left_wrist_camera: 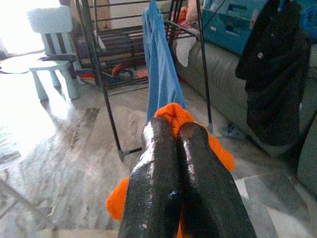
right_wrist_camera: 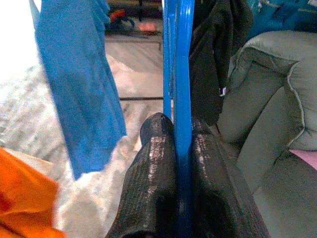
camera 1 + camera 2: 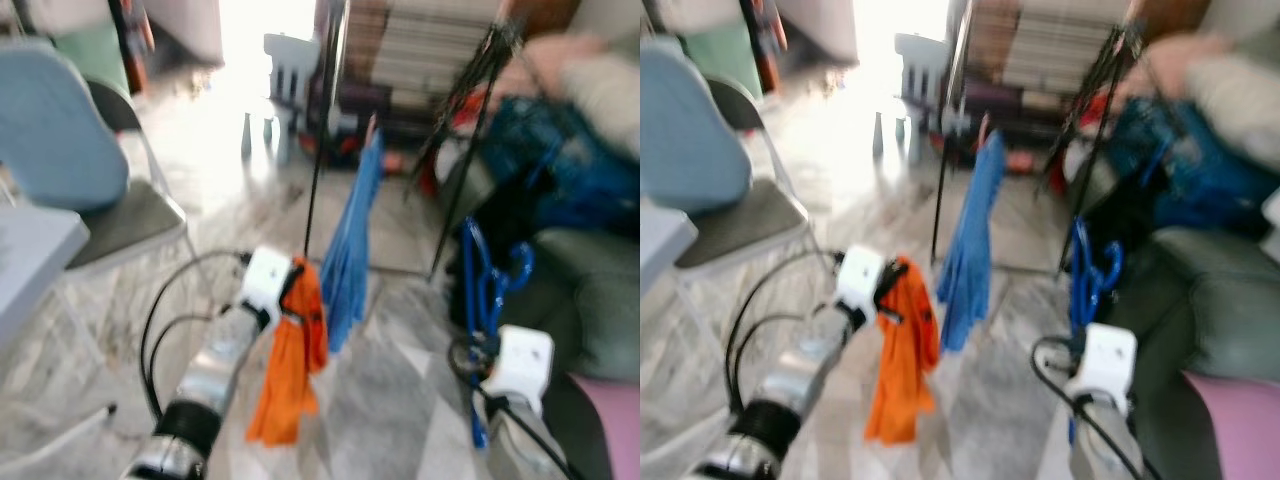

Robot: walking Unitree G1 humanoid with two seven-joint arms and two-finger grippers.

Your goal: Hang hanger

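Beside drying rack (image 3: 322, 150) with blue cloth (image 3: 355, 250), right end effector (image 2: 182, 144) clamping blue hanger (image 2: 178, 64), left end effector (image 1: 174, 136) pinching orange cloth (image 3: 292, 370)

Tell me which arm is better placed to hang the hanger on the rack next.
Probably the right. The right gripper is shut on the blue hanger, held upright. The left gripper is shut on an orange cloth. The drying rack with a blue cloth stands ahead.
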